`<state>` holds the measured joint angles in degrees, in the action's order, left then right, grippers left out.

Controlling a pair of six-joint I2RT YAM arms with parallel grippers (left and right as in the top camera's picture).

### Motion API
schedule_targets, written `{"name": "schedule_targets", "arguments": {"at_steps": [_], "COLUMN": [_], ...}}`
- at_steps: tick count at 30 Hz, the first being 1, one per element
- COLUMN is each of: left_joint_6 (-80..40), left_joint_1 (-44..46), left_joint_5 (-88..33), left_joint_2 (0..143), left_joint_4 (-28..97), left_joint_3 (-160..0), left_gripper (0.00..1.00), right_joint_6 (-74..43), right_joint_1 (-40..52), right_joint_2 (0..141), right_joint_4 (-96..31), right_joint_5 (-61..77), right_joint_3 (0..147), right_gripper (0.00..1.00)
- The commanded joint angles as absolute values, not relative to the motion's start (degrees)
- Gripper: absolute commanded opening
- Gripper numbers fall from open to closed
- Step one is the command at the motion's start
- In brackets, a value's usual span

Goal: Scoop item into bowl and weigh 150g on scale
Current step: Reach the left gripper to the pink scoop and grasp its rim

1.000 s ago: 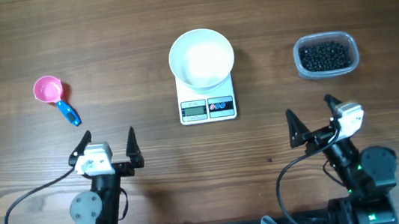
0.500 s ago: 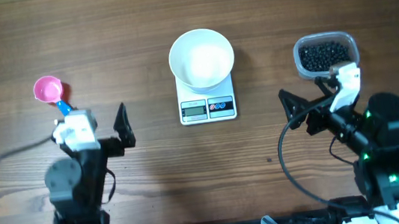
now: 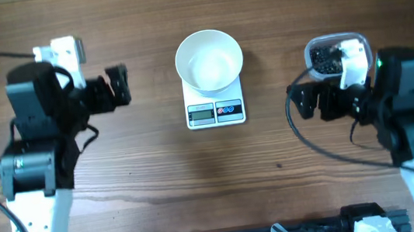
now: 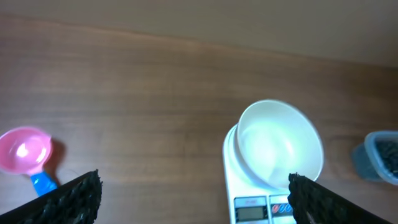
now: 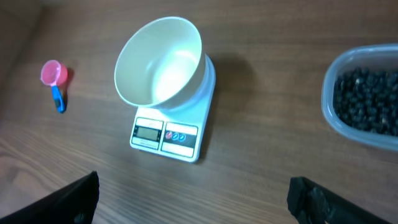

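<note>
The bowl (image 3: 209, 61), round and white, is seen at the upper centre of the overhead view, set on the scale (image 3: 215, 113), whose grey display and three round buttons are turned toward the lower edge of the frame. The item (image 5: 367, 102), a heap of small black beads, is held in a clear container (image 5: 328, 106) at the upper right of the overhead view, well apart from the scale and partly covered there by the right arm. A pink scoop (image 4: 25, 152) with a blue handle is shown lying on the wooden table (image 3: 257, 9) at the lower left of the left wrist view; in the overhead view it is hidden beneath the left arm. The left gripper (image 4: 193, 180) is found at the upper left of the overhead view, its jaws spread wide and nothing grasped between them; in its wrist view the dark fingertips (image 4: 78, 200) are placed at the two lower corners, the scoop near one and the scale near the other. The right gripper (image 5: 194, 182) is seen at the middle right of the overhead view, close to the container, likewise released, with its jaws wide apart and nothing between them but bare table.
</note>
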<state>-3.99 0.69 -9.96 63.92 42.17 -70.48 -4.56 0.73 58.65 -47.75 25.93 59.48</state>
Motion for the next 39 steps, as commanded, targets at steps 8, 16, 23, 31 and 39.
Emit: {"name": "schedule_targets", "arguments": {"at_steps": [8, 16, 23, 31, 39], "left_joint_6": [-8.29, -11.20, -11.14, -9.26, -9.28], "left_joint_1": [-7.35, -23.55, -27.88, -27.92, -27.92], "left_joint_5": [-10.41, -10.37, -6.72, -3.81, -2.90], "left_joint_2": [72.31, 84.31, 94.59, 103.83, 109.67], "left_joint_4": [40.53, 38.48, 32.38, 25.39, 22.35], "left_joint_3": [-71.75, -71.75, -71.75, -71.75, -71.68], "left_gripper": [1.00, 0.84, 0.79, 0.73, 0.68], "right_joint_6": [-11.35, -11.35, -11.40, -12.05, -12.05], "right_joint_1": [1.13, 1.13, 1.13, 1.13, 1.13], "right_joint_2": [65.21, 68.55, 69.19, 69.19, 69.19], "right_joint_4": [-46.00, -47.92, -48.58, -48.77, -48.77], "right_joint_5": [30.76, 30.74, 30.74, 30.48, 30.44], "right_joint_3": [62.89, 62.89, 62.89, 62.89, 62.89], "right_gripper": [1.00, 1.00, 0.99, 1.00, 1.00]}}
